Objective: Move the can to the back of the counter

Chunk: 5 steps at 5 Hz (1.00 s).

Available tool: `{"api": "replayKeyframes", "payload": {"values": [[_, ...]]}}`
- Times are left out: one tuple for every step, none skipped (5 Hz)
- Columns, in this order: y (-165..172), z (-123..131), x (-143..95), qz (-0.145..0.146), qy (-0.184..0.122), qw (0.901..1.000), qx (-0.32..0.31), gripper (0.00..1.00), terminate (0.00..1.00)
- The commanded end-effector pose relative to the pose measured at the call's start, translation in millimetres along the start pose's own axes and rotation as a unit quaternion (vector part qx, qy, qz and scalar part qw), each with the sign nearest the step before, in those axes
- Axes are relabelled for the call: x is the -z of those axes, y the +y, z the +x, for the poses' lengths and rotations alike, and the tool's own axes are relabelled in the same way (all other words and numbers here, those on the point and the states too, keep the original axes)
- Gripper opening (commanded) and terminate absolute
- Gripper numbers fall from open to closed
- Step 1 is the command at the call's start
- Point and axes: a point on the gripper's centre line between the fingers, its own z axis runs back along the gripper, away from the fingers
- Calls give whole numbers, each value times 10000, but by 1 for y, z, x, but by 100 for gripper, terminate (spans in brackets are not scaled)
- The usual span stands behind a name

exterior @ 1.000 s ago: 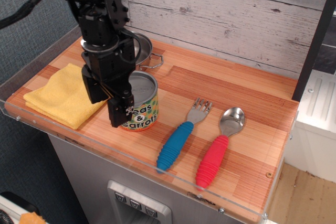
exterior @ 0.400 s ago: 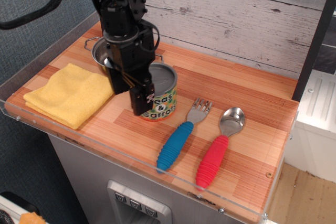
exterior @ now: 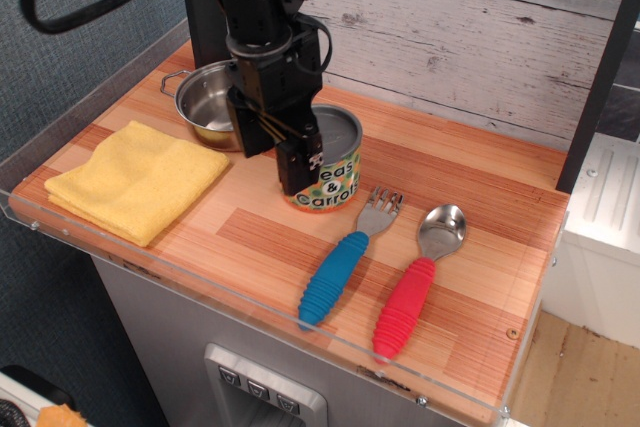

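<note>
- Can (exterior: 336, 165): mid-desk, just right of the pot (exterior: 205, 104), near the fork (exterior: 346, 254) head.
- Pincer (exterior: 292, 155): open against the can's left side, one finger in front of the label.
- Desk (exterior: 470, 187): bare planks behind the can, up to the wall.
- Cloth (exterior: 135, 179), spoon (exterior: 415, 282): apart, uninvolved.
- Step, judged: pushing the can. Next: keep sliding it a little further right and back.

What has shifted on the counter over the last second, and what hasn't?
The hand has pushed the can rightward and toward the back, from beside the yellow cloth to just behind the blue-handled fork. It appears open against the can throughout. The steel pot, partly hidden earlier, now shows more. Cloth, fork and red-handled spoon stayed put.
</note>
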Motion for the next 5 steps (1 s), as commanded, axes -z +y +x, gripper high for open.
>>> {"api": "replayKeyframes", "payload": {"values": [[0,29,-9,123,-234,9996,74,100,0],[-5,43,-11,289,-127,9994,127,100,0],[-9,56,-12,342,-88,9994,63,100,0],[-11,68,-13,351,-151,9992,108,100,0],[-15,79,-11,298,-220,9992,172,100,0]]}}
